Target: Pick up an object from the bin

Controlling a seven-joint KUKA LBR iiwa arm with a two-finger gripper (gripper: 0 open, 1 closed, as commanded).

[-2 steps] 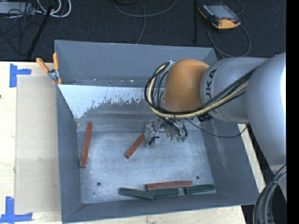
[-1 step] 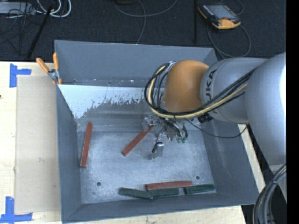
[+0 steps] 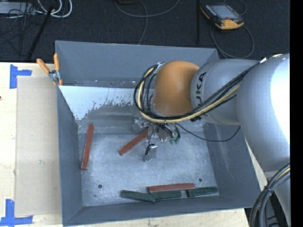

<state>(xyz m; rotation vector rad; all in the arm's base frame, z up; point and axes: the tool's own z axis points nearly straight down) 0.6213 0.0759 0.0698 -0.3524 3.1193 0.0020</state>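
A reddish-brown stick (image 3: 133, 144) lies slantwise on the floor of the bin (image 3: 71, 174), about in its middle. Its upper end runs in right beside the fingers (image 3: 149, 153), on their left as I look down. The fingers are low, at or close to the floor, just off that end of the stick. From here I cannot tell whether they touch it, nor whether they are apart or together, because the wrist hardware crowds over them.

Directly above the fingers sits the rounded orange cover (image 3: 173, 89), looped with black and yellow cables (image 3: 142, 98). Behind it the fat silver arm (image 3: 255, 108) comes in from the right.

Well out to the left of the fingers, a second reddish-brown stick (image 3: 86, 146) lies flat near the bin's left wall, running front to back. In front of the fingers, along the near wall, a third reddish-brown stick (image 3: 170, 188) lies crosswise. One dark green stick (image 3: 137, 195) is at its left end and another dark green stick (image 3: 202, 191) at its right. The floor around the fingers is dusted with pale specks.
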